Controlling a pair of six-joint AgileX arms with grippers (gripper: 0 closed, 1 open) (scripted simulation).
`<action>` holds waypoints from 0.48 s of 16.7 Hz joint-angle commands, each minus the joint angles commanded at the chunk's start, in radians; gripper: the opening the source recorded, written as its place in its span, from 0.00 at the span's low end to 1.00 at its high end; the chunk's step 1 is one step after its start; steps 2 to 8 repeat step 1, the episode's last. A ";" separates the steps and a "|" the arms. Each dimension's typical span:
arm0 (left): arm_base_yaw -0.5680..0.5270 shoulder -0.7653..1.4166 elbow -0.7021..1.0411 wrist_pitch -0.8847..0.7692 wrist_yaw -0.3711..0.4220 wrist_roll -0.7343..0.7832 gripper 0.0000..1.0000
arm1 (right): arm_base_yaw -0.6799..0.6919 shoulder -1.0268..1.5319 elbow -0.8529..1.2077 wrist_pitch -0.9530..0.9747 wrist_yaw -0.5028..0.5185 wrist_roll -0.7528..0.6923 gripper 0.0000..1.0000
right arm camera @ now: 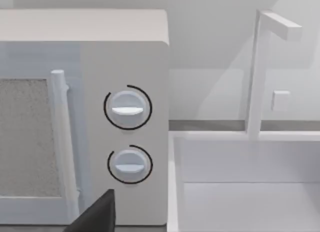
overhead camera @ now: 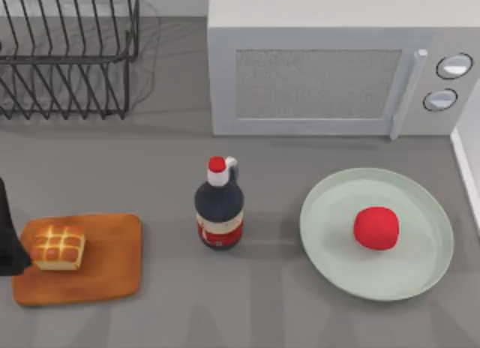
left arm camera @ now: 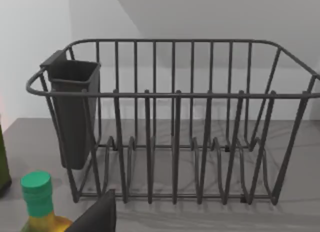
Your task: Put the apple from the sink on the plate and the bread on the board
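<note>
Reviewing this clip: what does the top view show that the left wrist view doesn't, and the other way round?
Top view alone: the apple resting on the plate, the bread sitting on the board, a dark bottle with a red cap standing between them, and the microwave behind. Left wrist view alone: a green-capped bottle near the rack and a dark cutlery cup hung inside the rack's end. Both share the black wire dish rack and the grey counter.

Bottle (overhead camera: 219,205) stands mid-frame between board (overhead camera: 112,269) and plate (overhead camera: 420,265); microwave (overhead camera: 337,70), rack (overhead camera: 67,55) block upper frame; lower surface (overhead camera: 247,310) open.
</note>
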 joint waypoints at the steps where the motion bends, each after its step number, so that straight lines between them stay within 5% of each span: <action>1: 0.000 0.000 0.000 0.000 0.000 0.000 1.00 | 0.000 0.000 0.000 0.000 0.000 0.000 1.00; 8: 0.000 0.000 0.000 0.000 0.000 0.000 1.00 | 0.000 0.000 0.000 0.000 0.000 0.000 1.00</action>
